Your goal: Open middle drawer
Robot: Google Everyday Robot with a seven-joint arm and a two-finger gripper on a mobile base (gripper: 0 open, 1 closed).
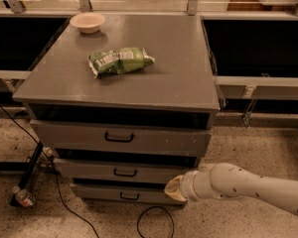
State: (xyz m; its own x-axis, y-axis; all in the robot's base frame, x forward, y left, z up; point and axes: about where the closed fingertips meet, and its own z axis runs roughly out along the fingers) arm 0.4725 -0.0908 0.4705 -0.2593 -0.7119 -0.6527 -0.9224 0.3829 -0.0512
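Observation:
The grey cabinet (pixel 139 83) has three drawers. The middle drawer (pixel 89 170) is the second one, a flat grey front with a small black bar handle (pixel 125 172); its front stands slightly out from under the top drawer (pixel 154 142). My gripper (pixel 175 188) is at the end of the white speckled arm (pixel 248 187), which comes in from the right. It sits low at the cabinet's front right corner, level with the middle and bottom drawers and to the right of the middle handle. It is apart from that handle.
A green snack bag (pixel 120 60) and a small white bowl (pixel 88 22) lie on the cabinet top. The bottom drawer (pixel 104 193) is below. Black cables (pixel 154 217) and a bottle (pixel 24 197) lie on the speckled floor. Dark shelving flanks the cabinet.

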